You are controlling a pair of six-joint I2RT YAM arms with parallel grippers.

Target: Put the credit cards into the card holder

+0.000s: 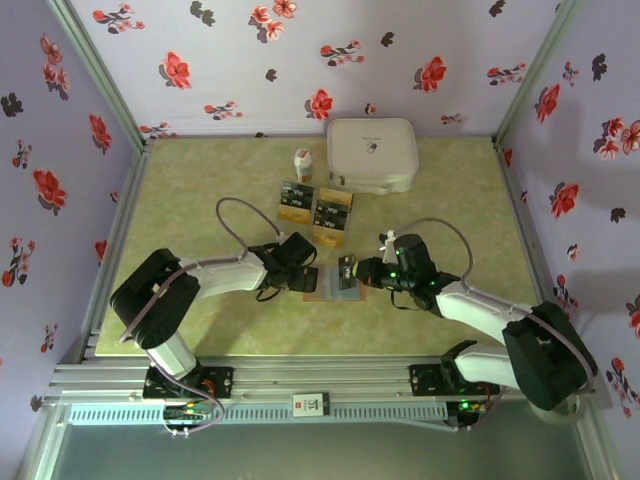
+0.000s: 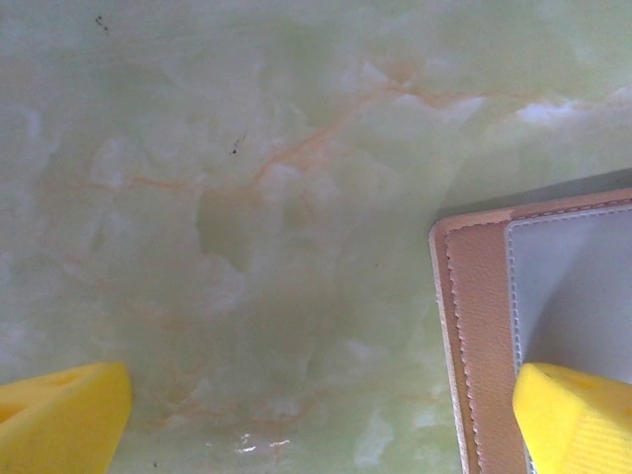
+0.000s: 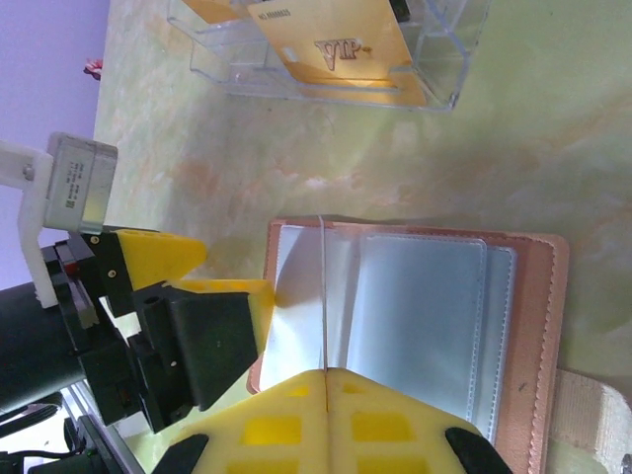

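**Card holder:** small reddish-brown leather-like folding wallet (image 3: 538, 326), laid open and flat on the green marbled table top (image 2: 247, 197), its clear-grey plastic sleeves turned upward. It is placed between the two grippers, towards the near middle of the table.

**Held card:** thin dark rectangular card (image 1: 348, 270), stood on edge over the wallet's inner fold and clamped between the closed yellow fingers of the right gripper (image 3: 326, 390).

**Left gripper** (image 2: 316, 425): jaws spread wide, nothing gripped. One yellow fingertip (image 2: 578, 420) is seen over the wallet's edge, the other over bare table.

**Other cards:** gold-orange and black cards (image 1: 333, 215), stood in clear acrylic stands (image 3: 434, 84) beyond the wallet.

**Also listed:** small white bottle (image 1: 303, 163) and large white rounded case (image 1: 372, 153), both at the far side.
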